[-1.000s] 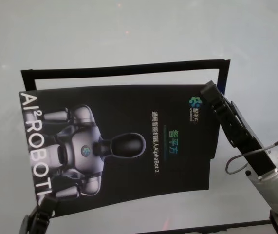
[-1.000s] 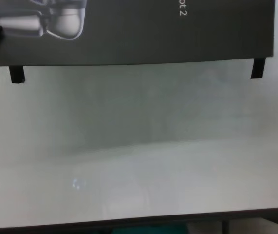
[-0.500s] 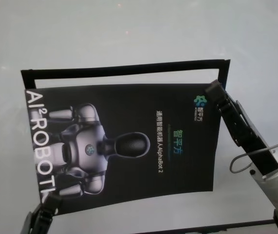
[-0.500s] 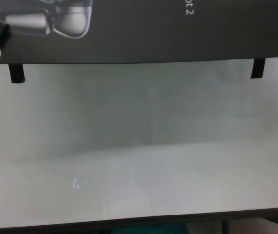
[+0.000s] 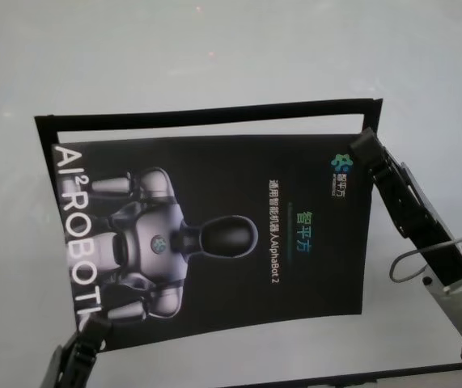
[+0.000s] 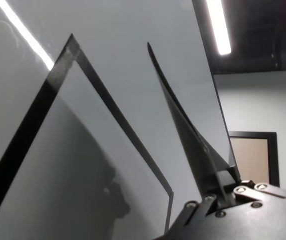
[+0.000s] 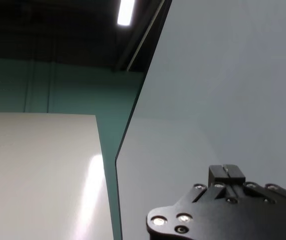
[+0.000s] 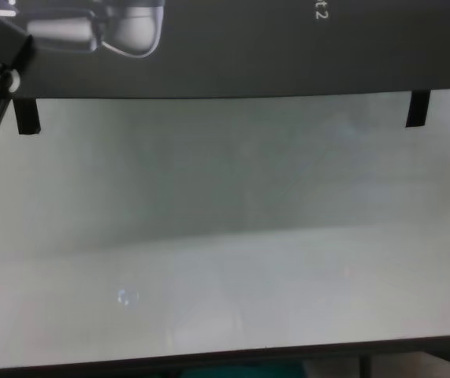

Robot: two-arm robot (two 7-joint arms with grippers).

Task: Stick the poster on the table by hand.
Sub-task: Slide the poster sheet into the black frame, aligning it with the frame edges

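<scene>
The poster (image 5: 231, 307), a black sheet with a silvery robot figure and pale lettering, hangs just above the pale table (image 5: 214, 48). My left gripper (image 5: 93, 327) is shut on its near left corner; the left wrist view (image 6: 217, 192) shows the sheet edge-on between the fingers. My right gripper (image 5: 362, 145) is shut on the far right corner, and shows in its wrist view (image 7: 226, 172). In the chest view the poster's near edge (image 8: 248, 71) runs across the top, with the left gripper (image 8: 4, 43) at its left end.
Narrow black tape strips (image 5: 206, 115) lie on the table as a frame behind and beside the poster, with two strip ends (image 8: 26, 118) (image 8: 418, 110) below its near edge. The table's dark front edge (image 8: 225, 356) is close to my body.
The poster has shifted to the right with both grippers holding it; its right edge now reaches nearer the right tape strip. The tape strips have not moved.
</scene>
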